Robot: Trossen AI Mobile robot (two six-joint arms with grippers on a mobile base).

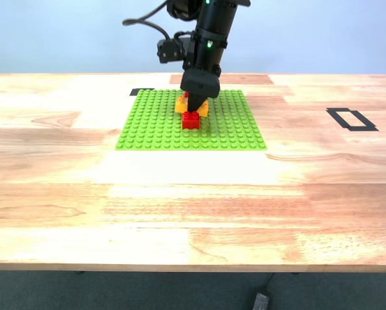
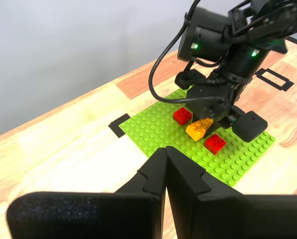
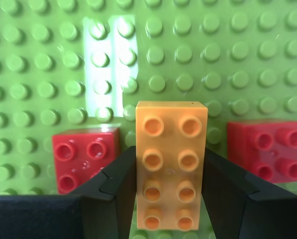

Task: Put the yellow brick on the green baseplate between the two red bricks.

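**A:** Nearest the lens, my second gripper (image 3: 170, 184) is clamping the yellow-orange rectangular studded plastic brick (image 3: 171, 169) by its long sides, black fingers (image 3: 119, 186) pressing in on both flanks. Where is it sitting?

**B:** In the lower centre of the second wrist view, hanging over the gap between the two small red square studded bricks (image 3: 86, 157) (image 3: 267, 152), above the large flat lime-green studded baseplate (image 3: 238, 59). In the first wrist view the yellow brick (image 2: 199, 128) is looking tilted, one end lower.

**A:** That tilt is what is worrying me. Pressing down crooked, it is likely to ride on the studs instead of seating.

**B:** The near finger is also crowding one red brick; lowering could be knocking it loose or jamming against it. Releasing too soon risks the brick toppling.

**A:** And my first gripper (image 2: 165, 172)?

**B:** Clenched on nothing, hovering well apart over the pale wooden table (image 1: 180, 213).
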